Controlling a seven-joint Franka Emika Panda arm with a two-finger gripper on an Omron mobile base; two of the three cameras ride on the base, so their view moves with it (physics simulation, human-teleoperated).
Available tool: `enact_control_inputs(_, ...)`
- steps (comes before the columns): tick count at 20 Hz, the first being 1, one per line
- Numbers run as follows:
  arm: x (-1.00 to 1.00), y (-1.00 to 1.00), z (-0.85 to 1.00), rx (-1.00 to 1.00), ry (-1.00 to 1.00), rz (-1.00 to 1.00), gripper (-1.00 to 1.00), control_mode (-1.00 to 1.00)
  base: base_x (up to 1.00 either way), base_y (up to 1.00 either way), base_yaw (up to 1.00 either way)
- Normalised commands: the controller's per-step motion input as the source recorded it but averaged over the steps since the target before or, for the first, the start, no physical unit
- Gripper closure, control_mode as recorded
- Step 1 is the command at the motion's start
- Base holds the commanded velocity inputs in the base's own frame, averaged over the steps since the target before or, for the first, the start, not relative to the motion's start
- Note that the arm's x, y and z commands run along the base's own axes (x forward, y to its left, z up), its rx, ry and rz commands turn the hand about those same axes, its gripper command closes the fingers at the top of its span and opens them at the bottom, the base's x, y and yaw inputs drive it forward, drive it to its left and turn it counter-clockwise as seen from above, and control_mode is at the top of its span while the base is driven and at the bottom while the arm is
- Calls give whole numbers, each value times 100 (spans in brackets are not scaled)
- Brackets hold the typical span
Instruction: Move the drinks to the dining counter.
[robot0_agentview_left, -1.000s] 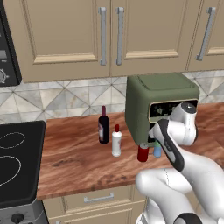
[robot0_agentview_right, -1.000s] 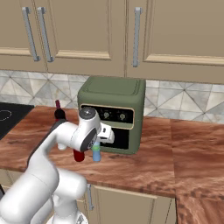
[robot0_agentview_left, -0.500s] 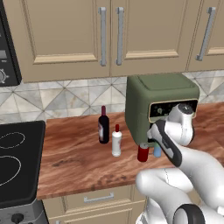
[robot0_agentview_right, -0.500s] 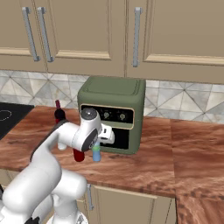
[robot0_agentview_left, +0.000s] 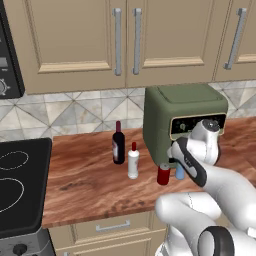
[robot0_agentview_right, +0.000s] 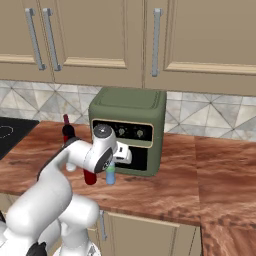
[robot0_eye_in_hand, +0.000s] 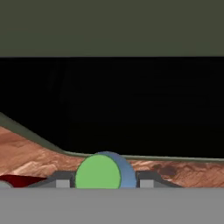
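Against the front of the green appliance (robot0_agentview_left: 182, 120), the gripper (robot0_eye_in_hand: 105, 181) is sitting low over the blue-green bottle (robot0_agentview_right: 110, 173), whose green cap is showing between the two fingertips in the hand view. The jaws are standing close on either side of it, but whether they are actually pressing on it I cannot tell.

The main risk, as I judge it, is the red can (robot0_agentview_left: 163, 174) standing just beside the bottle: a sideways pull or a tilted lift is likely to knock it over. The appliance is looming right behind, so lifting straight back into it could jam the hand or wrench the bottle loose. If the grip is only catching the cap, the bottle may be slipping out on the way up.

The other drinks are waiting further left on the same counter (robot0_agentview_left: 90, 185): the wine bottle (robot0_agentview_left: 118, 143) and the white bottle (robot0_agentview_left: 133, 161), near each other and apart from the arm. None is on the dining counter yet.

The counter is reddish-brown woodgrain, running under beige cabinets (robot0_agentview_left: 125, 40) with a tiled backsplash (robot0_agentview_left: 75, 112); a black cooktop (robot0_agentview_left: 20, 185) is lying at its left end, and drawers are sitting below.
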Motion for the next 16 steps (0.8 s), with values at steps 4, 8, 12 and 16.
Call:
enact_control_inputs(4,-1,0,0,0,0,0,100,-100,0,0,0)
enact_control_inputs(8,-36,-10,18,0,-1,0,100,-100,0,0,0)
enact_control_inputs(12,-67,-26,79,5,-12,1,100,-100,0,0,0)
enact_control_inputs(16,-82,-11,85,5,-19,2,100,-100,0,0,0)
